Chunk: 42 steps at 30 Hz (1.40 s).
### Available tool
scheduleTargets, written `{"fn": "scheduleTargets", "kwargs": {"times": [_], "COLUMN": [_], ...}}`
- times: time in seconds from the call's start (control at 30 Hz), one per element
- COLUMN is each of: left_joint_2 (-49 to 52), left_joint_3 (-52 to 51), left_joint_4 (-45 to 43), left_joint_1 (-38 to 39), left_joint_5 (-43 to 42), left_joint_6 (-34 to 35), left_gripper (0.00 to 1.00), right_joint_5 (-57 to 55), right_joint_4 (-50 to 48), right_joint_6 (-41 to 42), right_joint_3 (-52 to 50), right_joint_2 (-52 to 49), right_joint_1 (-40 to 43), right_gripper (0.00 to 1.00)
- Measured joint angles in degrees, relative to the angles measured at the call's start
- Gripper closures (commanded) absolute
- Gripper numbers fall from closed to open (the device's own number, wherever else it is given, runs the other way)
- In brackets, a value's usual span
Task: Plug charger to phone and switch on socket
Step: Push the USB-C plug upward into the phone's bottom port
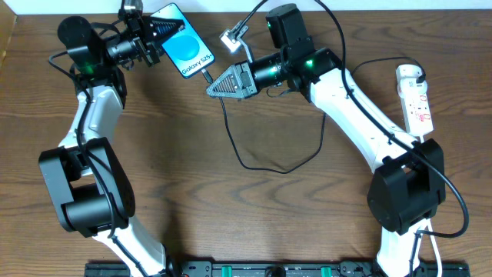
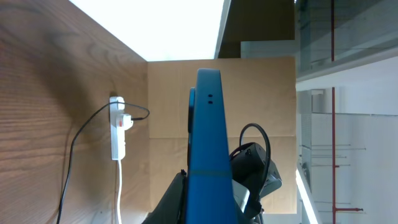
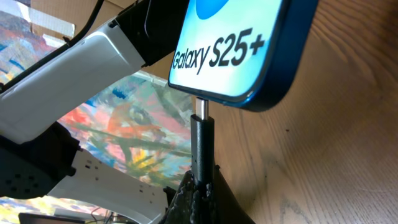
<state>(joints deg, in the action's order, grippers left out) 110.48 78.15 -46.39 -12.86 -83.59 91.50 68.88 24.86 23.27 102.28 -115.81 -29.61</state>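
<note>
The phone [image 1: 187,47] has a cyan screen with "Galaxy S25+" on a white band. My left gripper [image 1: 157,35] is shut on its top end and holds it tilted above the table; the left wrist view shows its blue edge [image 2: 208,130] between the fingers. My right gripper [image 1: 219,83] is shut on the charger's black plug [image 3: 201,146], whose metal tip touches the phone's bottom edge [image 3: 249,56]. The black cable [image 1: 261,165] loops over the table to a white adapter [image 1: 411,77] in the socket strip [image 1: 415,100] at the right.
A small white and grey camera block is fixed to the right gripper. The socket strip's white cord [image 2: 118,186] runs along the table. A cardboard wall [image 2: 249,87] stands at the table's far end.
</note>
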Motion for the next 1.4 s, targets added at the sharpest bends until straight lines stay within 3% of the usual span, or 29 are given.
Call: {"fn": "scheduleTargets", "kwargs": {"times": [1.4], "left_joint_2": [0.0], "left_joint_3": [0.0], "left_joint_4": [0.0], "left_joint_1": [1.2], "left_joint_5": [0.2], "left_joint_6": [-3.0], "left_gripper": [0.92], "right_joint_5": [0.4], "right_joint_4": [-3.1], "right_joint_6": [6.6], "right_joint_3": [0.0], "right_joint_2": [0.0], "right_joint_1": [-0.1], "right_gripper": [0.99]}}
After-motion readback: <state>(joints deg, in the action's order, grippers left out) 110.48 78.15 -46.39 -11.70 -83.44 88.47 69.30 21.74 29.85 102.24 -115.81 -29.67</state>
